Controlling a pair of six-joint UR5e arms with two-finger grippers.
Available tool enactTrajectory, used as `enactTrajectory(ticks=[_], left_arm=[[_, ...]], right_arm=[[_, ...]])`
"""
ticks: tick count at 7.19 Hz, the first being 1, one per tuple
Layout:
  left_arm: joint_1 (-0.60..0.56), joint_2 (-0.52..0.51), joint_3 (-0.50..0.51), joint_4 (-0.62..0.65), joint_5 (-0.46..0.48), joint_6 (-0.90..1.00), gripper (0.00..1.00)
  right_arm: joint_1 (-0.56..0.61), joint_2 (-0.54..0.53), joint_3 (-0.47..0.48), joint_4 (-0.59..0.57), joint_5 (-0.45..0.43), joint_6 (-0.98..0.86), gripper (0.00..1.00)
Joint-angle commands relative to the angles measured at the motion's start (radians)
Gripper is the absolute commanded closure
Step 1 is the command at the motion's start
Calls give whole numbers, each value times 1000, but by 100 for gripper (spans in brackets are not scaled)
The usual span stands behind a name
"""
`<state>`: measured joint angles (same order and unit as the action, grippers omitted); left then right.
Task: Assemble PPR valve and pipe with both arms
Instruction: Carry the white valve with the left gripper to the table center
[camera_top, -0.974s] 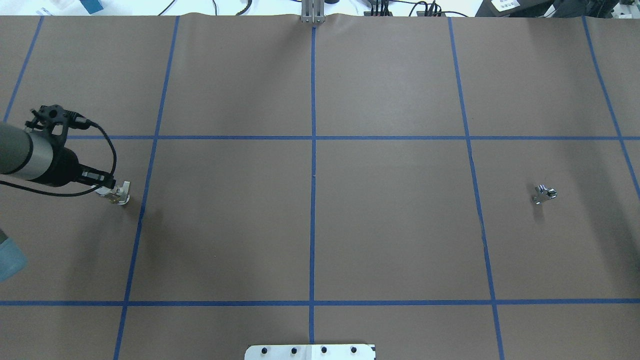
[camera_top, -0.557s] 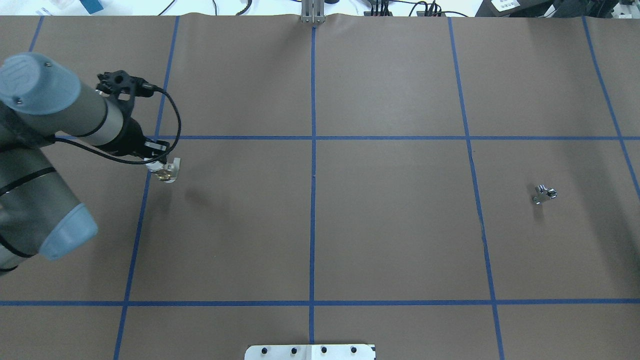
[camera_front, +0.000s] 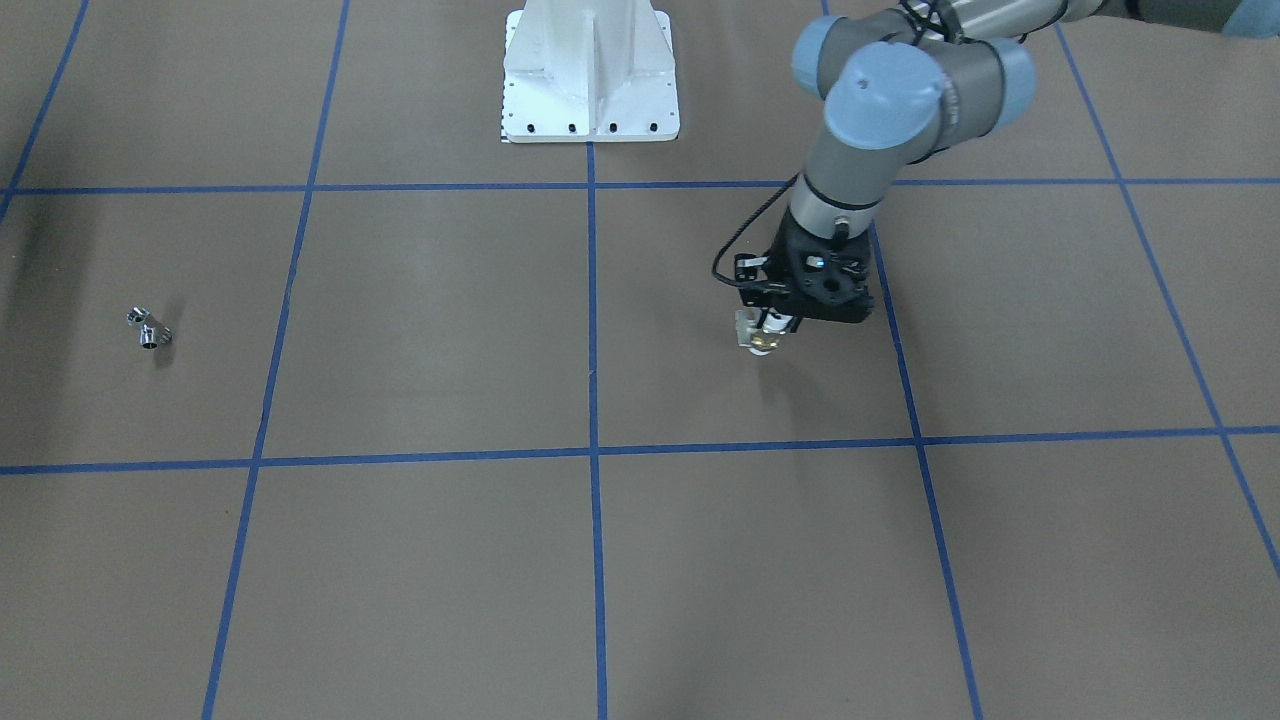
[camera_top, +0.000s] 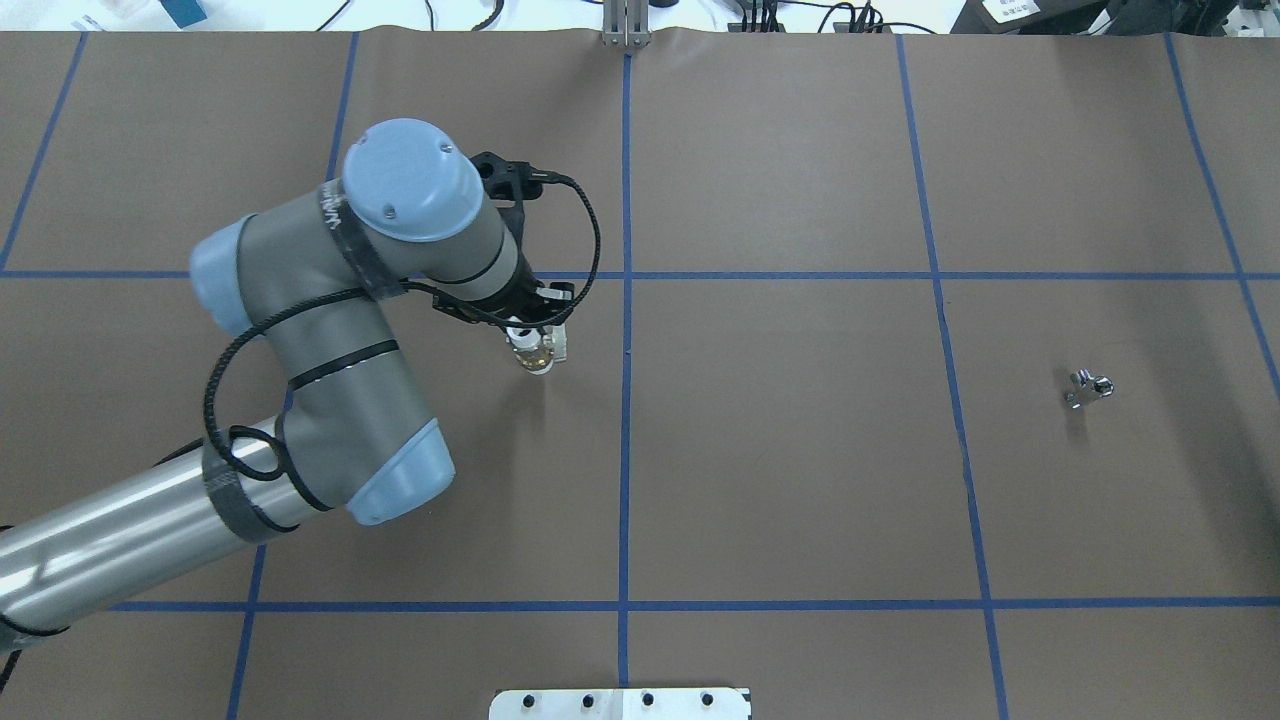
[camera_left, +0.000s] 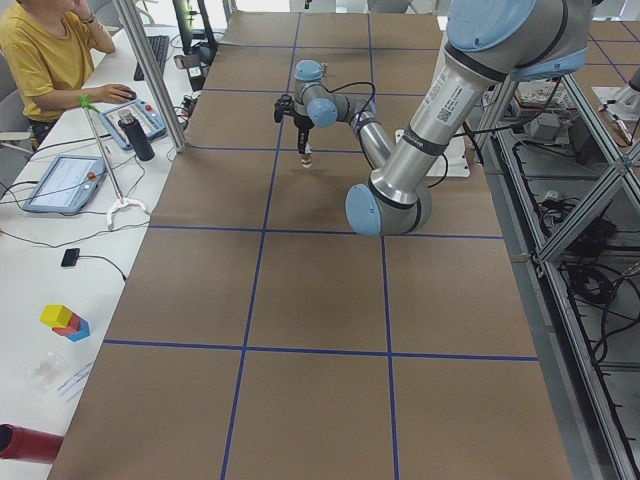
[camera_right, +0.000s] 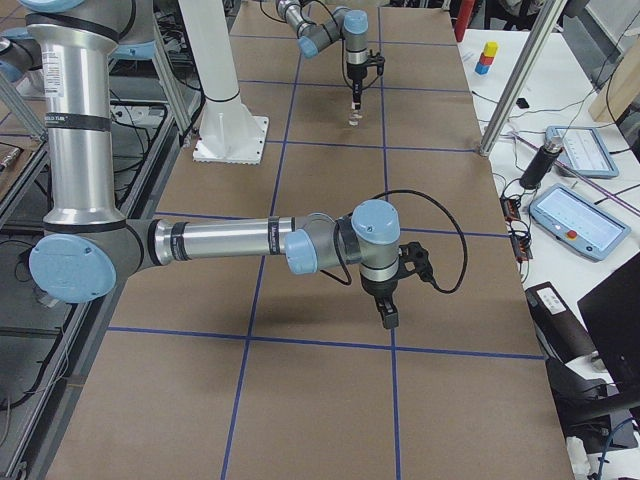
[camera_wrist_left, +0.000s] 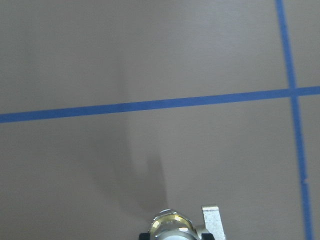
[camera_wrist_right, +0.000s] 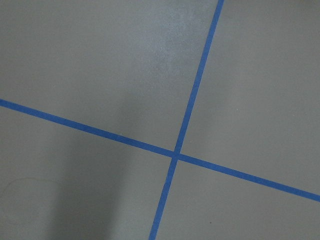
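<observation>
1. Left pincer (camera_top: 536, 338) points downward just left of the centre line in the overhead view. Its two fingers are pressed in on the PPR valve (camera_top: 538, 358), pinching its upper end. Right pincer (camera_right: 388, 320) hangs fingers-down in the lower middle of the right-side view. Whether it is spread or pressed together cannot be told from there.
2. Table (camera_top: 800, 480), covered in brown paper, fills the overhead and front-facing views. Blue tape lines (camera_top: 626, 450) divide it into large squares.
3. Left arm (camera_top: 330, 360) enters from the lower left of the overhead view and bends at light-blue-capped joints. It reaches into the square just left of centre, with a black cable looping along it.
4. Right arm (camera_right: 220, 240) stretches from the left edge toward the middle of the right-side view, its forearm level above the paper.
5. White pedestal base (camera_front: 590, 70) sits bolted at the top centre of the front-facing view.
6. The PPR valve hangs below the left pincer, close under the horizontal tape line and just left of the central one in the overhead view. At the bottom edge of the left wrist view its brass band and white side handle show. Its shadow falls on the paper apart from it, so it appears to be clear of the surface.
7. The pipe (camera_top: 1088, 388) lies on the paper at the middle right of the overhead view and at the far left of the front-facing view. It is well apart from the valve and the left pincer.
</observation>
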<state>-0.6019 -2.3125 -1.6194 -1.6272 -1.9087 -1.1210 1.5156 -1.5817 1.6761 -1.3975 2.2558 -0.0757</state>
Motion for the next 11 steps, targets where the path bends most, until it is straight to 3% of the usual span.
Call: enactTrajectory(ticks=[1,4,7,8,9,10,11], left_arm=[[33,-114,110,0,13,-45,100],[48,-186,193,-5,20,-59,99],[50,-183,196,-6,22,-51,64],[50,-182,196,-8,23,-51,38],[54,-180,196,-11,40,-51,27],[57,-176,194,-19,59,-51,1],[59,-174,188,-19,77,-51,0]], right_arm=[[-2,0,1,0,2,1,1],[-2,0,1,2,1,1,1],[-2,0,-1,2,1,1,1],[-2,0,1,0,1,1,1],[-2,0,1,0,1,1,1],[-2,0,-1,0,1,1,1],[-2,0,-1,0,1,1,1]])
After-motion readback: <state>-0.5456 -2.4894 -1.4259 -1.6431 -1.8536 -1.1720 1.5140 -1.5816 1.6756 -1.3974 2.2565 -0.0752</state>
